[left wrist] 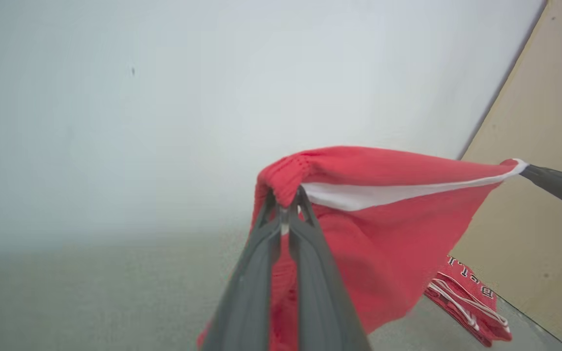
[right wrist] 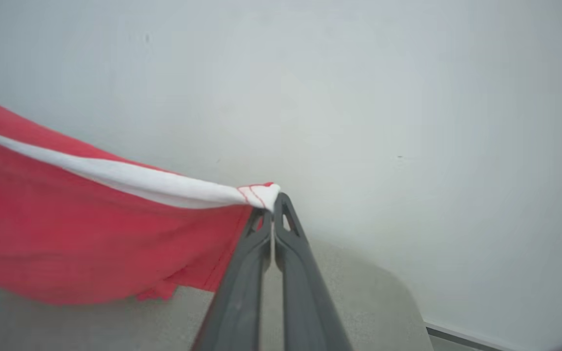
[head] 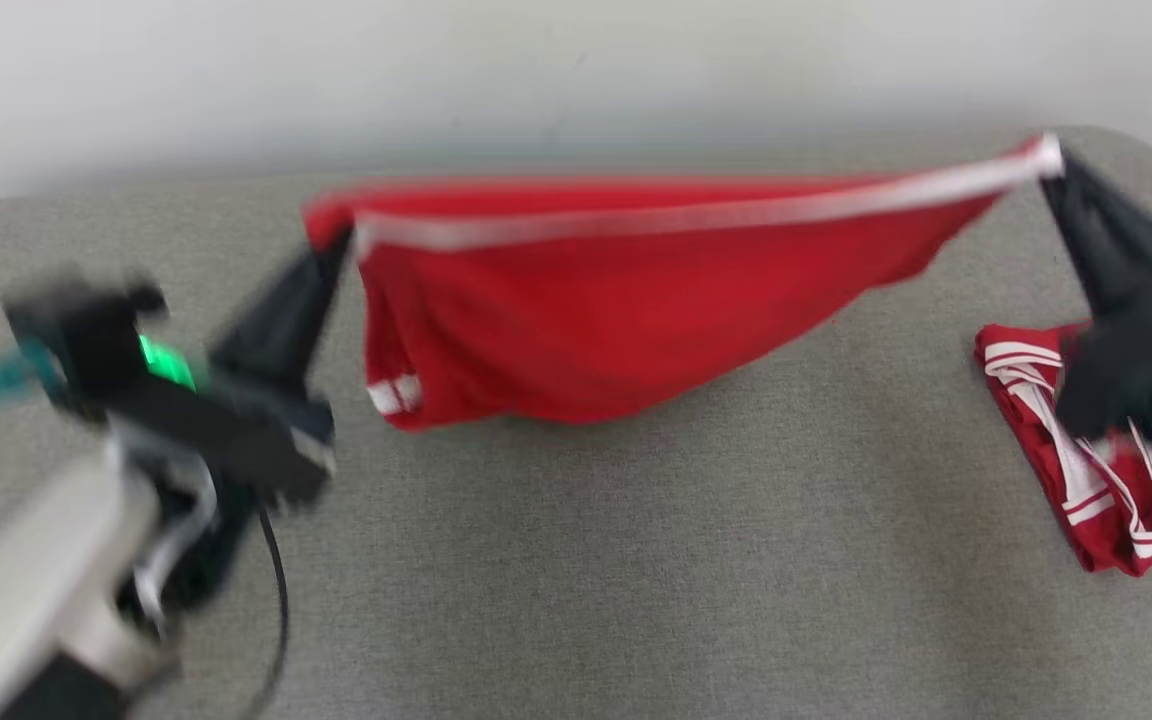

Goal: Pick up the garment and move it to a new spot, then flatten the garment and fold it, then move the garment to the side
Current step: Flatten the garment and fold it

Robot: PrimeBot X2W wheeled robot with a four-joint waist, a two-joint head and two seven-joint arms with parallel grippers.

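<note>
Garment, red with white band, hangs stretched between left gripper and right gripper, both pinching it.

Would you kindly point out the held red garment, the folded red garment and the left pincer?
held red garment (head: 616, 320), head view, middle of hanging cloth.
folded red garment (head: 1101, 520), head view, striped top layer.
left pincer (left wrist: 287, 204), left wrist view, between its fingertips.

- red garment: matt ribbed knit cloth, smoother white band.
- bench: grey woven fabric, matt, slightly rough.
- left pincer: dark matt plastic.
- wall: smooth, matt.
</note>
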